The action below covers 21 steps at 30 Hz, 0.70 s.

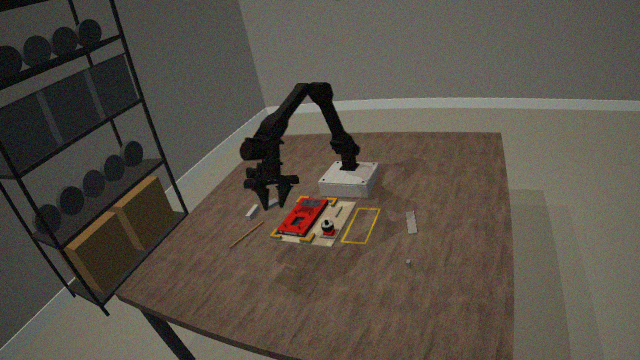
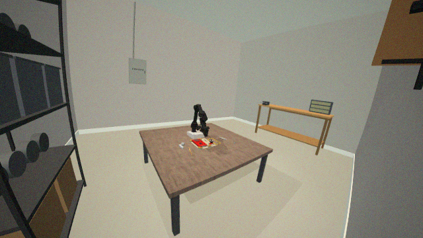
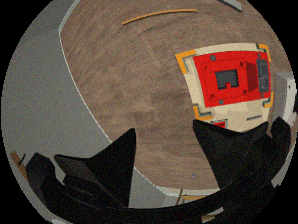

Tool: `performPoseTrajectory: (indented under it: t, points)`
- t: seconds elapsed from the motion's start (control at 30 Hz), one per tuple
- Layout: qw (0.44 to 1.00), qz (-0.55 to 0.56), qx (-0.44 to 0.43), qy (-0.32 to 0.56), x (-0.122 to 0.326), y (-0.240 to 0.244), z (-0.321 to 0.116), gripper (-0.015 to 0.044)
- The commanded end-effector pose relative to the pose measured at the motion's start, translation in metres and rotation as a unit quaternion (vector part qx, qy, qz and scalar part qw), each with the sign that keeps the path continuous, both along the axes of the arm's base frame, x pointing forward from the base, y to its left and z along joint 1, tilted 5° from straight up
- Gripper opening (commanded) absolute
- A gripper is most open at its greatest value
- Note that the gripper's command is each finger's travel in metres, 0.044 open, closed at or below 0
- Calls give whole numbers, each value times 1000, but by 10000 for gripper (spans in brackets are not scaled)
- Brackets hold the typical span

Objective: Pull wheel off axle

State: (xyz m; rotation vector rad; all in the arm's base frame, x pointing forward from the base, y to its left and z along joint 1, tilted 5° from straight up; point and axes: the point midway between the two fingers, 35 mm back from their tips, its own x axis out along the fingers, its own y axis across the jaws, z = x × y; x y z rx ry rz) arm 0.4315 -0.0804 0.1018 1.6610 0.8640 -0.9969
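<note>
The wheel (image 1: 327,225) (image 2: 211,141) is small and black with a light hub. It sits over a small red base (image 1: 328,233) on the cream board (image 1: 348,206) (image 3: 235,117); the axle inside it cannot be made out. The marked area (image 1: 354,243) is a yellow outline on the table, beside the board. My gripper (image 1: 274,207) (image 3: 164,126) is open and empty. It hangs above the table, to the left of the board in the top view, away from the wheel. In the wrist view a finger hides the wheel, and only a bit of red shows beside that finger.
A red housing (image 1: 312,212) (image 3: 237,99) lies on the board between orange corner brackets (image 1: 307,238). A thin orange stick (image 1: 246,234) (image 3: 160,13) and a pale block (image 1: 252,212) lie left of it. A grey strip (image 1: 411,222) and small cube (image 1: 408,262) lie to the right. The white arm base (image 1: 345,188) stands behind.
</note>
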Motion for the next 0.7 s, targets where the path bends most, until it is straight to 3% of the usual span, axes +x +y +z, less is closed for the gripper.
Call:
performPoseTrajectory:
  t: [0.0, 0.33, 0.67]
  points:
    - [997, 38, -4, 68, -13, 41, -15, 300]
    - [965, 145, -48, 213, -62, 129, -24, 300]
    - [962, 153, -53, 222, -65, 134, -24, 300]
